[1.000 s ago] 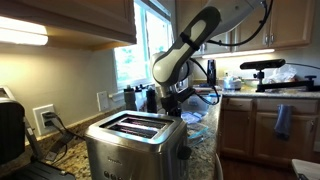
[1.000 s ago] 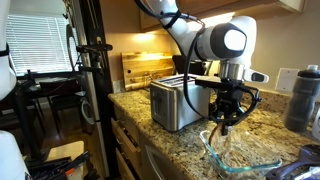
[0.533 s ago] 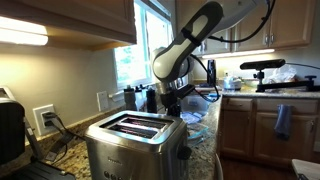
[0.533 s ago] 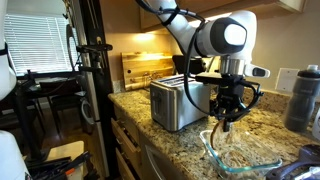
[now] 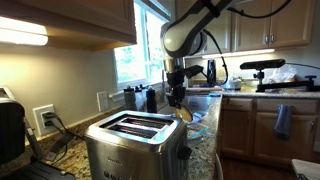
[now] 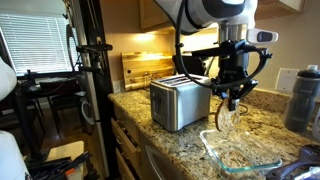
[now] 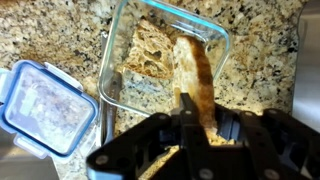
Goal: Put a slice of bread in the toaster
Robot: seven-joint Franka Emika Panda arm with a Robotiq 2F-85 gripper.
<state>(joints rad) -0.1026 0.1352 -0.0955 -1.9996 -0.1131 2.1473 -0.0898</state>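
Note:
My gripper is shut on a tan slice of bread and holds it hanging edge-down in the air above a clear glass dish. In both exterior views the slice dangles under the gripper, clear of the dish. More bread lies in the dish. The brushed steel toaster stands on the granite counter, its two dark top slots empty, beside and below the gripper.
A blue-rimmed container lid lies on the counter beside the dish. A grey bottle stands behind the dish. A black appliance sits near the wall. A wooden board leans behind the toaster. Upper cabinets hang overhead.
My gripper has risen from the glass dish with the slice of bread in it; the slice now hangs above the dish.

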